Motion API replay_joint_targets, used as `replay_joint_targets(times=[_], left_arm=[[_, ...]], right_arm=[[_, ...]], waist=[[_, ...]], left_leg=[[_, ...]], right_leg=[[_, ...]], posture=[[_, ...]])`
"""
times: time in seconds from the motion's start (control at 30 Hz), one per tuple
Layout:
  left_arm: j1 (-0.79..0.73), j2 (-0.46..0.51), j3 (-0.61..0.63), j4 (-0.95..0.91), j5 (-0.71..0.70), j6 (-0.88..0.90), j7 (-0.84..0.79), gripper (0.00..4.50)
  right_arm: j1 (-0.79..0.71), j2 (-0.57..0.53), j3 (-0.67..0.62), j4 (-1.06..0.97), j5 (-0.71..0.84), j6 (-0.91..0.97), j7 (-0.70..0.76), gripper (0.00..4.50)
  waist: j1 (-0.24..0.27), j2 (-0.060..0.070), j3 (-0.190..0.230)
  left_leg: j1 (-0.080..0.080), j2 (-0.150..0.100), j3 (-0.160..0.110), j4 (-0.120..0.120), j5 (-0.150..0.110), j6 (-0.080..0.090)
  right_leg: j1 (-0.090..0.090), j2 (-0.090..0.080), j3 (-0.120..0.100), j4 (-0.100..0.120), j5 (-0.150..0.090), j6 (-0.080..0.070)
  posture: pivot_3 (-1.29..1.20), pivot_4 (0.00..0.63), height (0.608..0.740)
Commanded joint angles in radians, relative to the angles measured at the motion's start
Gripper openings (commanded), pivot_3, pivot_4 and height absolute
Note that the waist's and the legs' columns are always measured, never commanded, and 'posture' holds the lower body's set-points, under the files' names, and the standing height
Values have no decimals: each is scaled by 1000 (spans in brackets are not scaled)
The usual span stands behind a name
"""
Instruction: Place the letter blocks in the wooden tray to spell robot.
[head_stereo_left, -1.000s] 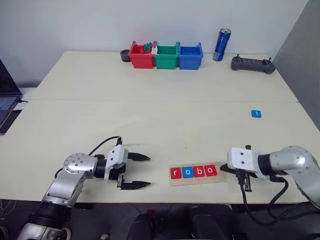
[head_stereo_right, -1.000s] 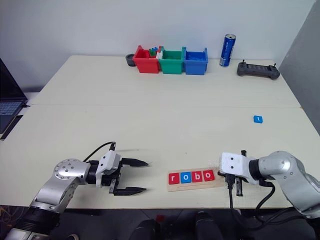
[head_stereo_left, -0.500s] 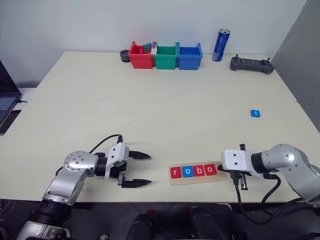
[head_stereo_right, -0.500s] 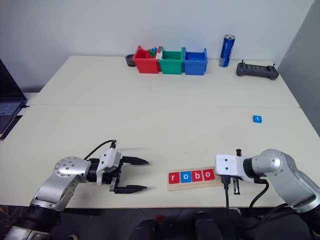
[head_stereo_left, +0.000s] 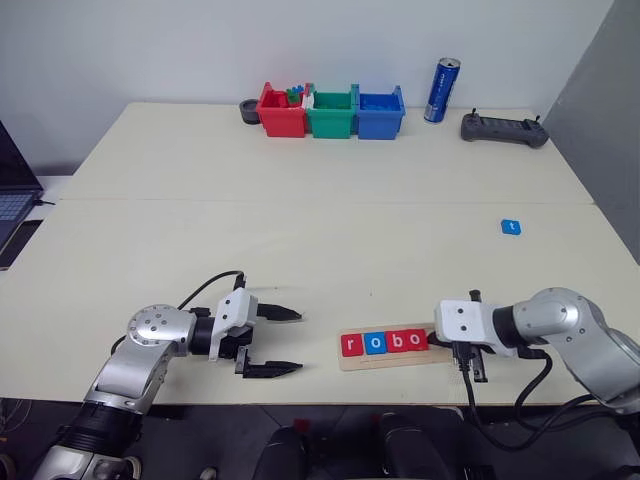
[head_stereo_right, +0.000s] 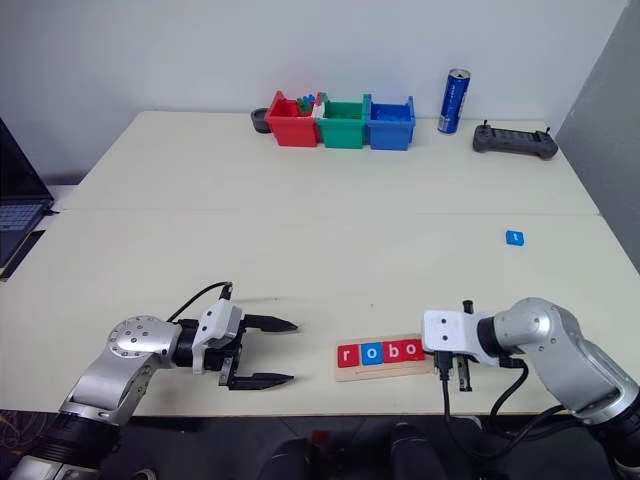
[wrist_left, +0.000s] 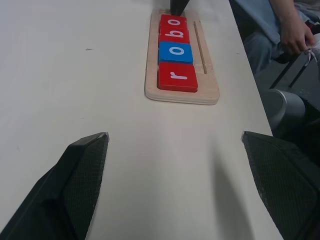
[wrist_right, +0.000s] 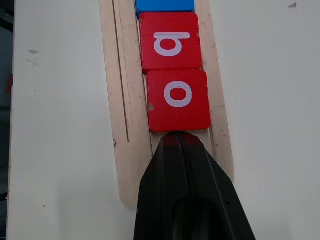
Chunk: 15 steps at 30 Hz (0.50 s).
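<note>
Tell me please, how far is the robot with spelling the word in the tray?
Done: four square letter tiles, r, o, b, o, lie in the long pale wooden tray. In hand: the right gripper, fingers shut, has its tips against the last red o tile, holding nothing. Left: the small blue t tile lies far off on the table; the left gripper is open and empty.

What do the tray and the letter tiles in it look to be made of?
The tray looks like pale unfinished wood: faint grain and a routed groove. The letter tiles have a smooth, matte red or blue coat with rounded corners, painted wood or plastic; I cannot tell which.
</note>
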<state>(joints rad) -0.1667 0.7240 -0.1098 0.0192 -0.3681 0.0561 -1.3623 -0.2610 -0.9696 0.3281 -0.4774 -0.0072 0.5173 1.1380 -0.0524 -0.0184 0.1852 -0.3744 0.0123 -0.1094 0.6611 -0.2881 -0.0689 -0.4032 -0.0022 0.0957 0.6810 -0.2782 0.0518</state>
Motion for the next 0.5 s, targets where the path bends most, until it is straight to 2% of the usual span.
replay_joint_targets(times=[0.03,0.5], left_arm=[[-5,4,21,2,2,-21,3,4500],[-4,-3,21,47,8,-66,-6,4500]], right_arm=[[-16,12,1,-31,11,7,6,21],[-21,42,9,-51,16,42,1,21]], waist=[[0,0,0],[-1,0,0]], left_leg=[[0,0,0,0,0,0],[0,0,0,0,0,0]], right_leg=[[0,0,0,0,0,0],[0,0,0,0,0,0]], posture=[[0,150,740],[0,150,740]])
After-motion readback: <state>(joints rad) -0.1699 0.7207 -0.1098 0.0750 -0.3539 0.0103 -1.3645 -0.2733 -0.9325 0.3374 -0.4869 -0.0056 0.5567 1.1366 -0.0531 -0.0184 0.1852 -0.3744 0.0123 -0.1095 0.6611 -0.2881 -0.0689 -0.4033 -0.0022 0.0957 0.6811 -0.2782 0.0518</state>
